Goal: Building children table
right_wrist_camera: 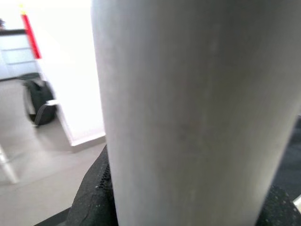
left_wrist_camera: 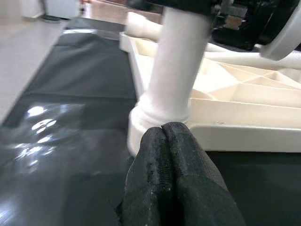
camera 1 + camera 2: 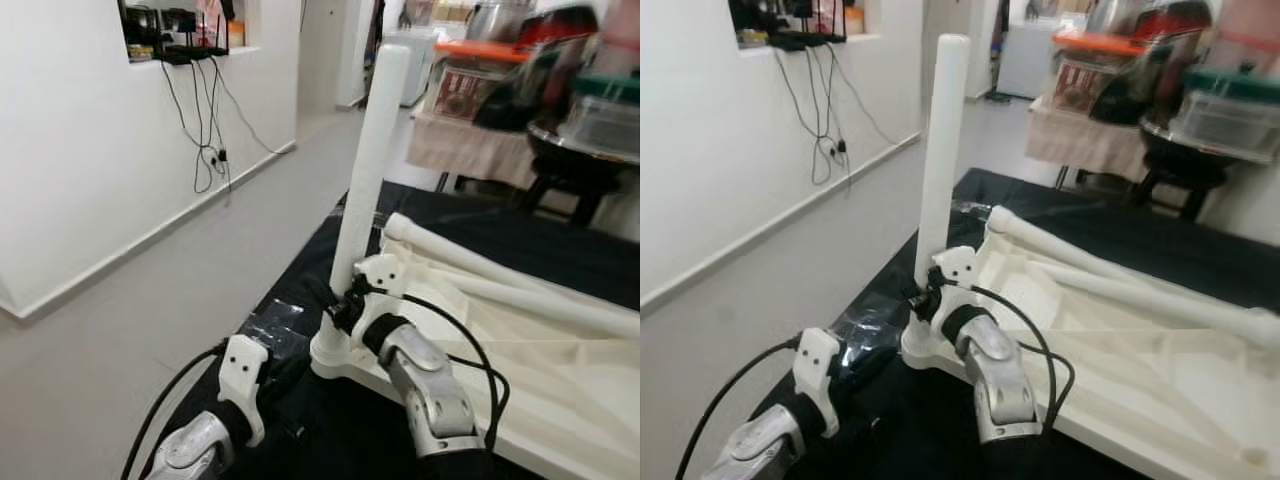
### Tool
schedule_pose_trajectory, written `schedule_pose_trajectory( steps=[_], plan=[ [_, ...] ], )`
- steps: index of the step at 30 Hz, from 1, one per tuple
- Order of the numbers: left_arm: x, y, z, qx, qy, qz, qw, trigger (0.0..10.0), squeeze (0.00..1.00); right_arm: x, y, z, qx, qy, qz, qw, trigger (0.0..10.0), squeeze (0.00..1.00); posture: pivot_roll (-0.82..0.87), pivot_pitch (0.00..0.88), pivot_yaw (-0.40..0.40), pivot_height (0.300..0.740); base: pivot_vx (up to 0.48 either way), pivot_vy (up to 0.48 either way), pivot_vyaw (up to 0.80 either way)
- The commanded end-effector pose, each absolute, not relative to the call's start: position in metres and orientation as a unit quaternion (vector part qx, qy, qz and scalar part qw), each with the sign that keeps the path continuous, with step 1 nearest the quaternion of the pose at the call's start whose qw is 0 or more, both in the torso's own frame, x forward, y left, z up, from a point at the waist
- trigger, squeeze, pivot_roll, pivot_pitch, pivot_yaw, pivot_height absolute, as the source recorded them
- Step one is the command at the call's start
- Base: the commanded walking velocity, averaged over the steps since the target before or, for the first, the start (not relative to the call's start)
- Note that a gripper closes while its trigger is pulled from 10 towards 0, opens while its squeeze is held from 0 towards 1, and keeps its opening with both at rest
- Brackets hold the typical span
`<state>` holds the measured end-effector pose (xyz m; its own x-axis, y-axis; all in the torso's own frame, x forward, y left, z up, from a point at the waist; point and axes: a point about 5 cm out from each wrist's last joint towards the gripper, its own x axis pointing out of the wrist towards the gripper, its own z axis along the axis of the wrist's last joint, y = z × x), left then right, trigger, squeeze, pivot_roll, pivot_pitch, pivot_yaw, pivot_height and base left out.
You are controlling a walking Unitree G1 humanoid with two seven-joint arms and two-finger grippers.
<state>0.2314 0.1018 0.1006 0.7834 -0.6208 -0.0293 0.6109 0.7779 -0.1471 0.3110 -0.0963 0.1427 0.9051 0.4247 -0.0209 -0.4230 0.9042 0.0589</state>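
The right gripper [image 3: 343, 300] is clamped around the upright leg [image 3: 367, 165], which stands at the tabletop's [image 3: 560, 390] corner. In its wrist view, the left gripper [image 2: 164, 136], fingers together, hovers beside the leg's base; no writing is legible.

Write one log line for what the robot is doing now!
step: fitting leg | right pincer: clamped on upright table leg near its corner socket | left pincer: shut, beside socket | tabletop: upside down on black sheet

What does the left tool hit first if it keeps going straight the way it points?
Most likely the round base of the upright white leg, where it seats in the corner of the upturned tabletop. The left tool, fingers shut, points straight at it; the gap looks small.
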Motion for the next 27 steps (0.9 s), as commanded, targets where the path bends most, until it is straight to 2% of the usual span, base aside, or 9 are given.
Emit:
schedule_pose_trajectory(
  steps=[1, 6, 7, 8, 9, 13, 17, 18, 27],
  plan=[
    [0.231, 0.103, 0.101, -0.062, 0.041, -0.324, 0.943, 10.0, 0.0, 0.308, -0.115, 0.117, 0.005, 0.079, 0.155, 0.985, 0.0, 0.0, 0.04, 0.0, -0.087, 0.74, 0.0, 0.0, 0.0],
    [0.232, 0.104, 0.101, -0.062, 0.041, -0.323, 0.944, 10.0, 0.0, 0.302, -0.129, 0.126, -0.013, 0.058, 0.081, 0.995, 0.0, 0.0, 0.03, 0.0, -0.082, 0.74, 0.0, 0.0, 0.0],
    [0.232, 0.103, 0.101, -0.063, 0.041, -0.324, 0.943, 10.0, 0.0, 0.3, -0.125, 0.126, -0.018, 0.064, 0.094, 0.993, 3.2, 0.0, 0.03, 0.0, -0.079, 0.74, 0.0, 0.0, 0.0],
    [0.232, 0.103, 0.101, -0.063, 0.041, -0.324, 0.943, 10.0, 0.0, 0.3, -0.125, 0.126, -0.018, 0.064, 0.094, 0.993, 3.2, 0.0, 0.03, 0.0, -0.079, 0.74, 0.0, 0.0, 0.0],
    [0.232, 0.103, 0.101, -0.064, 0.042, -0.325, 0.943, 10.0, 0.0, 0.3, -0.12, 0.129, -0.014, 0.057, 0.125, 0.99, 10.0, 0.89, 0.03, 0.0, -0.077, 0.74, 0.0, 0.0, 0.0],
    [0.233, 0.102, 0.1, -0.064, 0.043, -0.326, 0.942, 10.0, 0.0, 0.301, -0.111, 0.136, -0.006, 0.042, 0.176, 0.983, 10.0, 1.0, 0.03, 0.0, -0.076, 0.74, 0.0, 0.0, 0.0],
    [0.233, 0.101, 0.1, -0.064, 0.043, -0.325, 0.942, 10.0, 0.0, 0.316, -0.106, 0.159, 0.029, -0.011, 0.313, 0.949, 10.0, 1.0, 0.03, 0.0, -0.082, 0.74, 0.0, 0.0, 0.0],
    [0.234, 0.1, 0.099, -0.064, 0.042, -0.325, 0.943, 10.0, 0.0, 0.32, -0.109, 0.166, 0.02, -0.021, 0.363, 0.931, 10.0, 0.0, 0.04, 0.0, -0.083, 0.74, 0.0, 0.0, 0.0],
    [0.236, 0.1, 0.099, -0.062, 0.04, -0.323, 0.944, 10.0, 0.0, 0.339, -0.132, 0.176, -0.021, 0.007, 0.546, 0.838, 10.0, 0.0, 0.06, 0.0, -0.101, 0.74, 0.0, 0.0, 0.0]
  ],
)
